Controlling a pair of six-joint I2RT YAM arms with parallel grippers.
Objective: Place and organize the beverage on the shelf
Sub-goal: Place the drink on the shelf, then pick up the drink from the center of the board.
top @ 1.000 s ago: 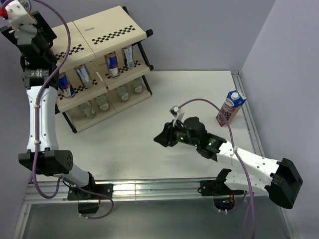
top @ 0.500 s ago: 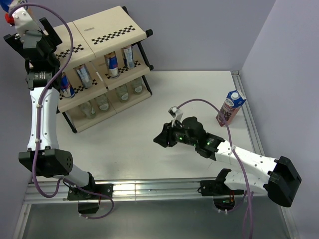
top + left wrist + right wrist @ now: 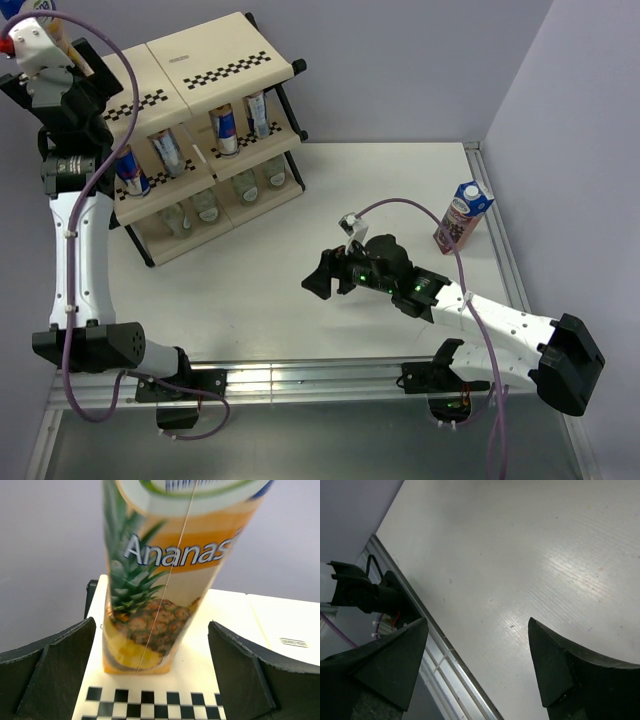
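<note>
— How far along?

— Nearly there, by the look of it. Count four cans (image 3: 168, 150) in the middle tier of the shelf (image 3: 215, 50) and four bottles (image 3: 205, 205) in the bottom tier. Find the pineapple carton (image 3: 155, 580) standing on the top panel at the far left end, just on the far side of the checkered strip (image 3: 150, 700).

— Held?

— No. See the left fingers (image 3: 55, 670) spread wide, one on each side of it, with a gap on both sides. Not gripped, by the look of it.

— And left to do?

— Only the grape carton (image 3: 462, 215), as far as can be judged. Standing upright on the tabletop (image 3: 380, 180) at the far right, close to the right edge, well apart from the shelf.

— Anything reaching for it?

— Not yet. Spot the right fingers (image 3: 560, 665) apart too, with nothing between, hovering over the tabletop near the middle, left of that carton and nearer. Probably next: reach right, take the carton, carry it across to the top tier beside the pineapple one.

— The surface?

— White, smooth, faintly ribbed, with a soft glare. Edged by a metal rail (image 3: 300, 372) along the near side and another down the right.

— The room?

— Plain lilac walls (image 3: 400, 60), one behind the shelf, one close along the right.
</note>
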